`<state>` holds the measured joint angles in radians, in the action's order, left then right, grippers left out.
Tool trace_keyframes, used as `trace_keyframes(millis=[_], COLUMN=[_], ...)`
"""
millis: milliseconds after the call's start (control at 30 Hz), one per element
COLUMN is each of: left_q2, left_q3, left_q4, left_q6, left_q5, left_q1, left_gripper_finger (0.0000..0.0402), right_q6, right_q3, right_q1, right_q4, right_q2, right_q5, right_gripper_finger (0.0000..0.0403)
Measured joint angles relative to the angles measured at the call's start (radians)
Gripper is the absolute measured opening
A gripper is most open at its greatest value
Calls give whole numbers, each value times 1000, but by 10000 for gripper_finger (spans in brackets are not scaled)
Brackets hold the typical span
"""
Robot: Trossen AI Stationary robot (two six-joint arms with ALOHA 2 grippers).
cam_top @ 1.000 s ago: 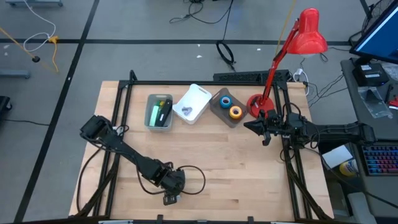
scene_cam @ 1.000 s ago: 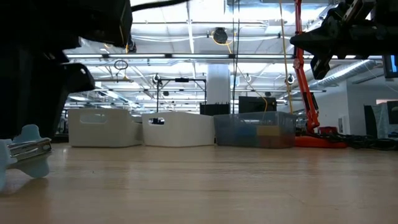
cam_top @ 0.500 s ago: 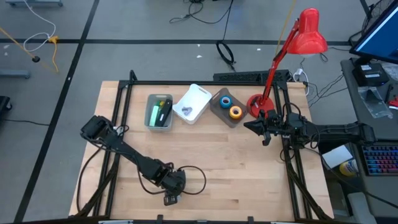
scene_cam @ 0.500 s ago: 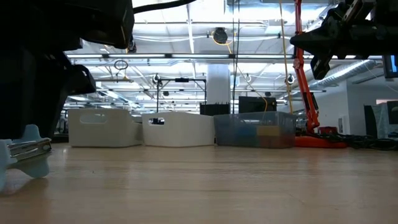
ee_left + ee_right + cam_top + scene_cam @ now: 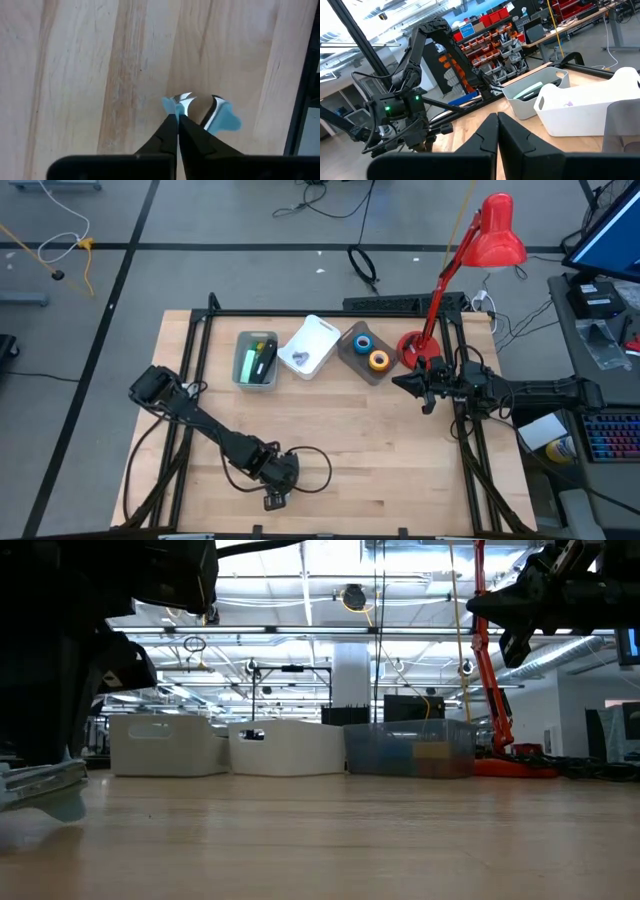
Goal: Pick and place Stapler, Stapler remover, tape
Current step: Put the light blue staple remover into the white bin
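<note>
fingers of the left gripper (image 5: 177,120) pinch the light blue staple remover (image 5: 210,114) at the table's (image 5: 400,450) near edge, while the right gripper (image 5: 408,384) hangs closed and empty beside the red lamp (image 5: 470,260).

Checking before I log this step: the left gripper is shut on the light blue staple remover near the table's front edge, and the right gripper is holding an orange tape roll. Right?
Partly. The right gripper holds nothing; the high view shows the orange tape roll lying in the clear bin. The left gripper is indeed shut on the light blue staple remover near the front edge.
</note>
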<state>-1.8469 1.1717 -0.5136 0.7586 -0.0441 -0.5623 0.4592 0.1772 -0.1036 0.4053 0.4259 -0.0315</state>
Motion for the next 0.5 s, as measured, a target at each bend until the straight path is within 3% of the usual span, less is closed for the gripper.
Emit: trace_keyframes(millis=[233, 500], left_q2=[0, 14], left_q3=[0, 0], left_q4=[-7, -26], left_q6=[8, 9], left_q5=[-15, -108], left_q1=[9, 76], left_gripper_finger=[5, 3], right_q6=[0, 0], right_q3=[0, 0], right_q1=[0, 0], right_q4=[0, 0], right_q2=[0, 0], right_q5=[0, 0], right_gripper_finger=[1, 1])
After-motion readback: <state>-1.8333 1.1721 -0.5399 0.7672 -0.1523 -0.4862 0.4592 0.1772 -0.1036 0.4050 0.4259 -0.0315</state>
